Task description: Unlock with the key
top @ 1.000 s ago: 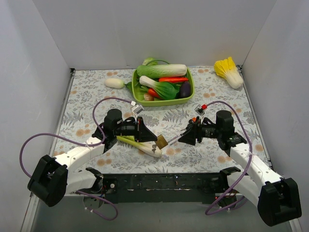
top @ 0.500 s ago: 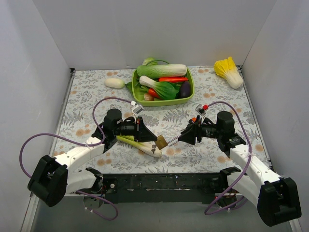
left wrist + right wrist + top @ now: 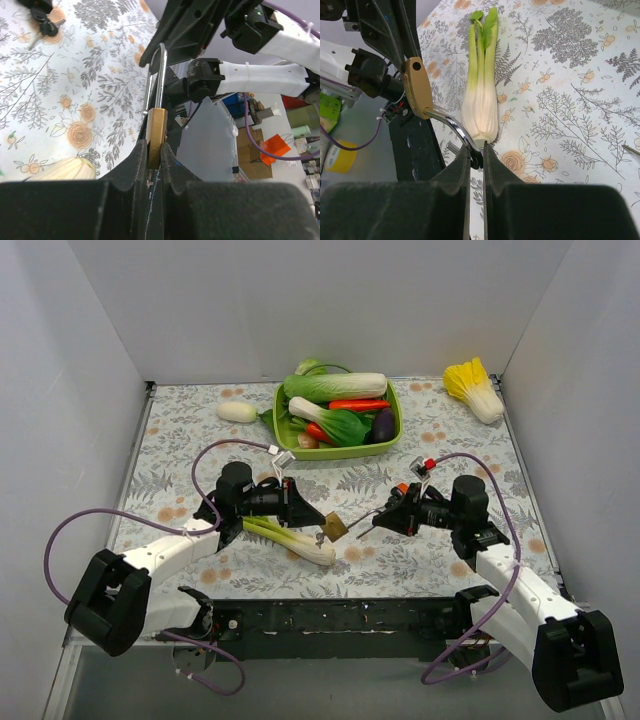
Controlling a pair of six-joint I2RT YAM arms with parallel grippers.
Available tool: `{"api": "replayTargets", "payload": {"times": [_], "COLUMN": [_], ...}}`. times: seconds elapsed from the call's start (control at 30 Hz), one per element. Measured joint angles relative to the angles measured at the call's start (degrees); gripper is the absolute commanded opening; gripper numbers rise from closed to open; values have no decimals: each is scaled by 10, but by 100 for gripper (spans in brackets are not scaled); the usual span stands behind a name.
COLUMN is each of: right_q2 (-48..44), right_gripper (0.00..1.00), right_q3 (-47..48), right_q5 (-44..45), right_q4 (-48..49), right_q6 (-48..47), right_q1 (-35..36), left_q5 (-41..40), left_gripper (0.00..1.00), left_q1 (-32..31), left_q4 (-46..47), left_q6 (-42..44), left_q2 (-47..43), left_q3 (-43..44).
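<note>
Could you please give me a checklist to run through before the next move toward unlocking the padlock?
1. Padlock held firm: ok. The left gripper is shut on the brass padlock body.
2. Key in a gripper: not ok. The key is in the padlock, hanging from its body.
3. A gripper free to fetch it: not ok. The right gripper pinches the shackle.
4. Keyhole clear: not ok. The hole in the body has the key in it.
5. Shackle released: ok.
</note>
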Motion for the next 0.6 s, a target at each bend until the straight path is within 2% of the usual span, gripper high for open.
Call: {"api": "replayTargets", "payload": {"times": [0.07,0.33,0.6], "right_q2": [5,79,210], "right_gripper": [2,1,1], "right_q3": [0,17,78], "right_q5": [5,55,115], "right_q4": [0,-11,-57], "right_q6": [7,28,32], "right_q1": [0,0,-2], "left_q5": [-12,-81,-123], "left_gripper": [0,0,0], "left_q1": [2,1,6], "left_q4": [-19,-110,-172], "left_q6": [11,49,62], "left_q2": [0,21,128], "left_q3": [3,46,119]}}
